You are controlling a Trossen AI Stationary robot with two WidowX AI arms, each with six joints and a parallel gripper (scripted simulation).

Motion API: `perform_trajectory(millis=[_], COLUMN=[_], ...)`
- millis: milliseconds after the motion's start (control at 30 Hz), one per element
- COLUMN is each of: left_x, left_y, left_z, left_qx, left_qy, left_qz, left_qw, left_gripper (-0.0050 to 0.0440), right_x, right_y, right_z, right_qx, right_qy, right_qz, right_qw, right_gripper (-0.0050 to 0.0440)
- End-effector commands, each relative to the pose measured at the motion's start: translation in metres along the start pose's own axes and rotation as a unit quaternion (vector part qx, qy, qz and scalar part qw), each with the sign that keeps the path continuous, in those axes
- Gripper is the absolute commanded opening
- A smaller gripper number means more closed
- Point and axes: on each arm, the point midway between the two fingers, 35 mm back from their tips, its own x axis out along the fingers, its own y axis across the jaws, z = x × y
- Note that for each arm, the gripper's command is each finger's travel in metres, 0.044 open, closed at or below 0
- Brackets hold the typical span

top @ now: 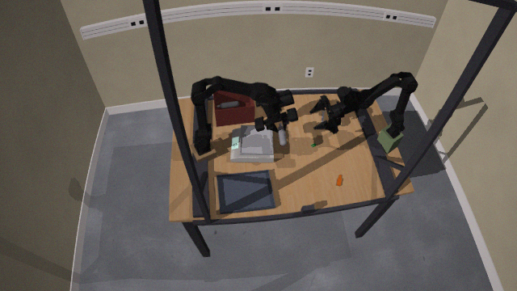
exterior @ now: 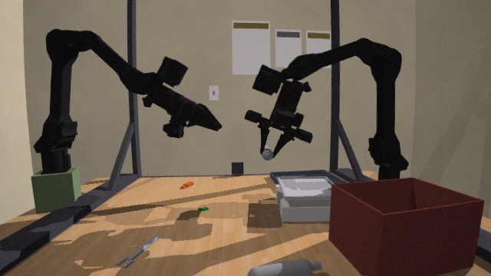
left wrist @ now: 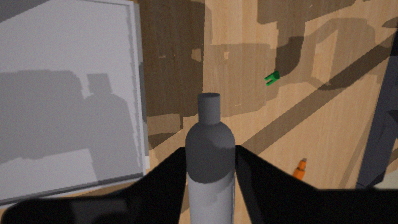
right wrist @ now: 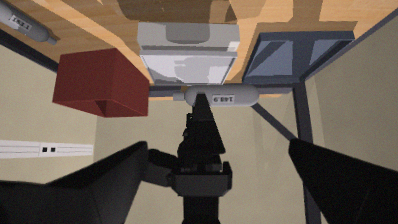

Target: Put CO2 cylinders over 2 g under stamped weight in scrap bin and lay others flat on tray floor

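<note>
My left hand (top: 281, 128) (exterior: 267, 152) (left wrist: 209, 152) (right wrist: 201, 93) is gripping a grey cylinder (top: 283, 137) (exterior: 268, 155) (left wrist: 210, 150) (right wrist: 235, 96) between its fingers, up in the air with the neck pointing away from my wrist. The label on its side, upside down in my right wrist view, seems to read 148.9, though it is small. My right hand (top: 313, 120) (exterior: 219, 127) (right wrist: 219, 147) is wide open with nothing between its fingers, pointing toward the left one from well apart. The held cylinder is beside the scale (top: 256, 141) (exterior: 304, 214) (left wrist: 105, 40) (right wrist: 187, 70) in the top view, above its level and not touching its plate. Next to the scale is the dark blue tray (top: 246, 191) (exterior: 284, 175) (right wrist: 305, 36), with no cylinder on its floor. On the scale's other side stands the red bin (top: 236, 118) (exterior: 357, 230) (right wrist: 90, 75), and a second cylinder (top: 229, 105) lies inside it. A third cylinder (exterior: 281, 269) (right wrist: 22, 22) lies on the counter (top: 307, 170) (exterior: 153, 218) (left wrist: 225, 65) (right wrist: 75, 30) near the bin. Farther out on the counter are a green piece (top: 313, 145) (exterior: 203, 208) (left wrist: 272, 78), an orange piece (top: 339, 180) (exterior: 187, 185) (left wrist: 300, 169) and a grey forked tool (exterior: 138, 251).
</note>
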Motion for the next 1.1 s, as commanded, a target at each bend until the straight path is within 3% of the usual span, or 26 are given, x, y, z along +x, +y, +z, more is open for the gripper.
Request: perform_trajectory(millis=[0, 267, 567, 1067], left_x=[-0.006, -0.007, -0.007, -0.007], left_y=[-0.012, -0.009, -0.009, -0.009], left_z=[-0.001, 0.0, 0.0, 0.0], left_qx=[-0.001, 0.0, 0.0, 0.0], left_qy=[0.0, 0.0, 0.0, 0.0], left_qz=[-0.014, -0.014, -0.014, -0.014], left_qw=[1.0, 1.0, 1.0, 1.0], left_gripper=[-0.005, -0.005, -0.005, -0.005], right_x=[-0.004, -0.004, 0.031, 0.045], right_y=[0.001, 0.001, 0.002, 0.001], right_z=[-0.012, -0.012, -0.027, -0.031], right_qx=[-0.001, -0.001, -0.002, -0.002], right_qy=[0.015, 0.015, 0.015, 0.015], right_qz=[0.001, 0.001, 0.001, 0.001], right_qw=[1.0, 1.0, 1.0, 1.0], right_gripper=[0.044, 0.044, 0.044, 0.044])
